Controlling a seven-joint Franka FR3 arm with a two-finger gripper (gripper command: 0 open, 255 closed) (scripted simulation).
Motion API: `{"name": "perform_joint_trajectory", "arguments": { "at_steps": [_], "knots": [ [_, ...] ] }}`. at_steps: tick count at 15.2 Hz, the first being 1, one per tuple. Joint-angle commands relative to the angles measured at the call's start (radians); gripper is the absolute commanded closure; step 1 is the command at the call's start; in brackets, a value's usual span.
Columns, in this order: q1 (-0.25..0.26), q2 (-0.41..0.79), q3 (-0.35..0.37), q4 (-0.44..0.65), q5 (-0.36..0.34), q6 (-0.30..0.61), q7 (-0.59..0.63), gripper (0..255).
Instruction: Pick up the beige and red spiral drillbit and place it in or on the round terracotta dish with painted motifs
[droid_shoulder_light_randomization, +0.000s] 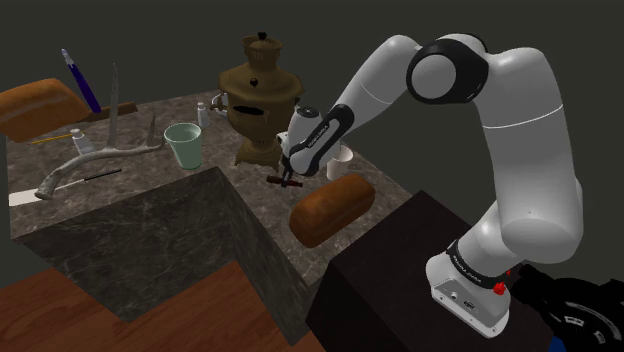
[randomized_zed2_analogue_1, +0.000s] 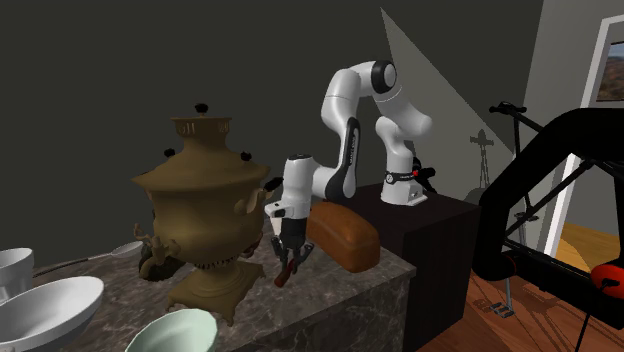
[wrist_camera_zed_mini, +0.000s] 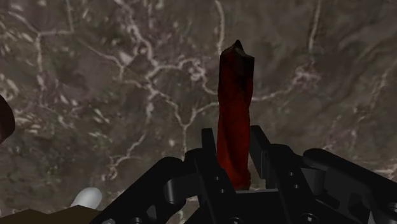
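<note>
step: carry | all-black two-finger pincer (wrist_camera_zed_mini: 232, 153) clamped on dark red spiral drillbit (wrist_camera_zed_mini: 234, 108), roughly level over dark veined stone tabletop (wrist_camera_zed_mini: 95, 95) | advice: grip firmly, rise clear of brown metal samovar (randomized_zed2_analogue_1: 205, 195) and brown bread loaf (droid_shoulder_light_randomization: 332, 208) before heading to the round terracotta dish

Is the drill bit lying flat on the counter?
No, the red drill bit is clasped in the tool, roughly level over the counter.
</note>
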Motion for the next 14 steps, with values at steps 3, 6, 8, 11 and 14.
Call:
{"name": "perform_joint_trajectory", "arguments": {
  "at_steps": [3,6,8,11,14],
  "knots": [
    [-0.003,-0.049,0.003,-0.021,0.002,-0.028,-0.001,255],
    [-0.005,-0.088,0.006,-0.036,0.003,-0.051,-0.001,255],
    [-0.007,-0.113,0.008,-0.046,0.004,-0.068,-0.002,255],
    [-0.009,-0.151,0.010,-0.057,0.006,-0.093,-0.003,255],
    [-0.011,-0.187,0.013,-0.067,0.008,-0.120,-0.003,255]
  ]
}}
